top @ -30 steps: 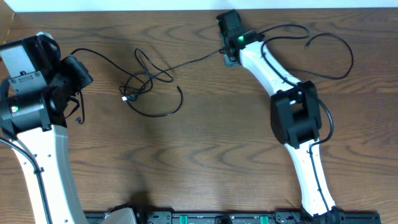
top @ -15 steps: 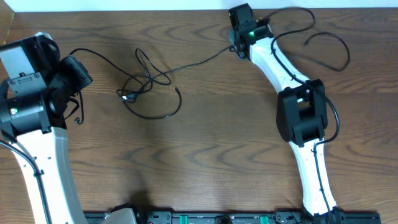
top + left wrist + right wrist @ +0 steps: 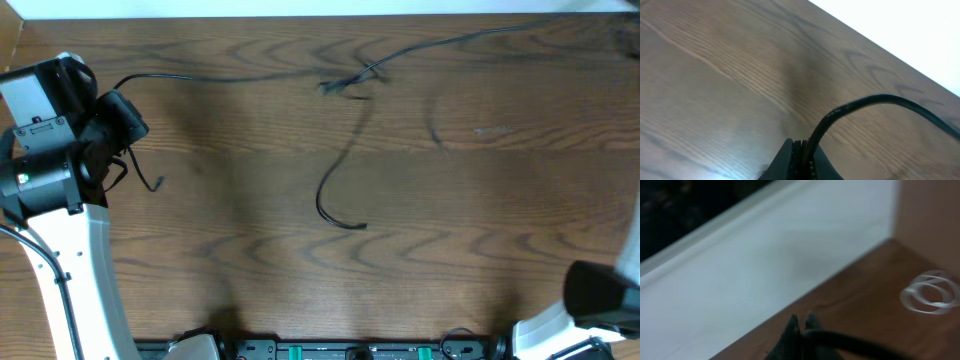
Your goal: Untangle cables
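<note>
Jaws of the left gripper are clenched on a black cord, which rises from between them in the left wrist view and arcs away to the right above the wood. From overhead, the left arm stands at the far left of the desk, its dark head turned toward the back edge. A short black end lies just beside it; whether it belongs to the same cord I cannot tell.

The cables leave that gripper and run in a nearly straight line across the back of the desk toward the right. Near the middle they meet in a small tangle, where strands cross and a pale plug end shows at its left side. From the tangle one loose tail drops toward the front of the desk, curves, and ends in a short hook lying flat on the wood. Another strand goes on from the tangle up and to the right, leaving the overhead view at the back right corner.

Of the right arm, only its lower part shows, at the front right corner. In the right wrist view the right gripper has its jaws pressed together on a black cord that runs off to the lower right. Beyond it are the desk's far edge, a white wall and a clear ring lying on the wood.
</note>
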`<state>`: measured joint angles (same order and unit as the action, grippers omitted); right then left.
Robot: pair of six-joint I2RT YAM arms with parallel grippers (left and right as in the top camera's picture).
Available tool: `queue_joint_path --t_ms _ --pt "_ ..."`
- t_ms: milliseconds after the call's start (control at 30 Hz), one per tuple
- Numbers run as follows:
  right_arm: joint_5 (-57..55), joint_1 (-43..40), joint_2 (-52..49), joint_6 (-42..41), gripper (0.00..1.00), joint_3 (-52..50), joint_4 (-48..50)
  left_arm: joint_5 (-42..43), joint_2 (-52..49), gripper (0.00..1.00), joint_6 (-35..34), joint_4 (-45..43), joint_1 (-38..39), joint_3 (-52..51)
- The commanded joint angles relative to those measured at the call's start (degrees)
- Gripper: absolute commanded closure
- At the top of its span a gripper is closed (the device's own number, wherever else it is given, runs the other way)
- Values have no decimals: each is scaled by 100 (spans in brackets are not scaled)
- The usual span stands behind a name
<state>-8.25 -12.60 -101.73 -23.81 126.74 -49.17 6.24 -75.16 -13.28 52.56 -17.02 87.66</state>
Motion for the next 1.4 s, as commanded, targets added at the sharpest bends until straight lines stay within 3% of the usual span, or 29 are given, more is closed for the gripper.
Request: queue_joint_path --t_ms 0,167,367,500,967,1100,1233,1367 --pt "942 -1014 37 306 98 -68 -151 -863 81 93 -98 85 -37 -2" --pt "1003 -1766 26 581 98 -74 -402 -1722 81 93 -538 337 -553 -2" --pt "35 -1849 13 916 98 -74 -328 -1786 111 92 -767 463 -1515 -2" --pt "-61 -1840 -2 931 98 -74 -293 -1329 129 93 -824 409 -1784 -2" --pt "-243 -2184 -452 870 99 -74 450 -1353 129 93 -846 219 -1856 -2" --pt "-219 -2610 -501 866 99 -74 525 -1517 133 92 -994 223 -2415 -2" --pt "-103 -2914 -505 874 99 -74 459 -933 133 94 -1043 151 -2914 -2" --pt "7 -2820 -527 1036 99 -74 437 -619 133 93 -1043 -15 -2732 -2"
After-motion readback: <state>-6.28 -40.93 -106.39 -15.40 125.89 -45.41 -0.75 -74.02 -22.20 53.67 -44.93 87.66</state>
